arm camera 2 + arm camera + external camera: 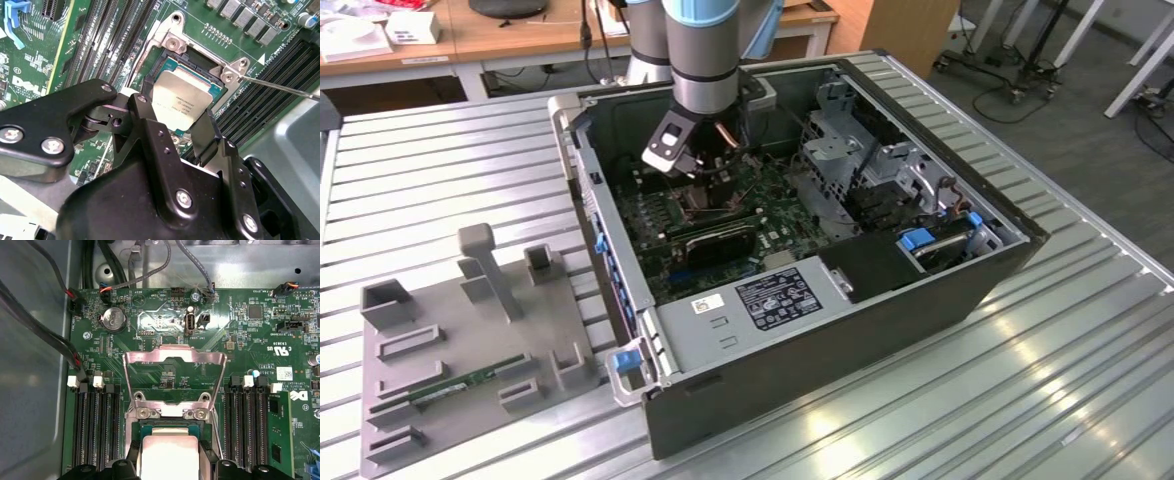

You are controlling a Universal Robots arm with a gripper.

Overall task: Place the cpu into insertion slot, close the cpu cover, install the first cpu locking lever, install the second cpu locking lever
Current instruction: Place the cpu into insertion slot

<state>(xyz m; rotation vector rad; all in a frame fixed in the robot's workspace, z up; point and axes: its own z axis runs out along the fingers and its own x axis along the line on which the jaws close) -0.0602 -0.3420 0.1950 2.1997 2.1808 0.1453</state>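
Second wrist view: gripper (pixel 174 115), matte black with 2 bolted fingers (pixel 146 127), clenched on opposite edges of the cpu (pixel 182 95).
- Cpu: flat square chip with a brushed silvery-grey top and green edging. It is held between the fingers, directly over the insertion slot (pixel 170 55). Whether it is fully seated cannot be told.
- Cpu cover (pixel 172 371): thin bright steel frame with a square opening, swung open on its hinge just beyond the fingertips in the first wrist view.
- Locking lever (pixel 280 87): slim steel rod, unlatched beside the gripper.
- Memory slots (pixel 95 425): long black ribbed rows flanking both fingers.
- Handling judgement: keep the chip level and square to the socket, lower it without force, and open the fingers only once it lies flat.
- Exterior view: gripper (pixel 698 165) deep inside the open computer case (pixel 854 330).
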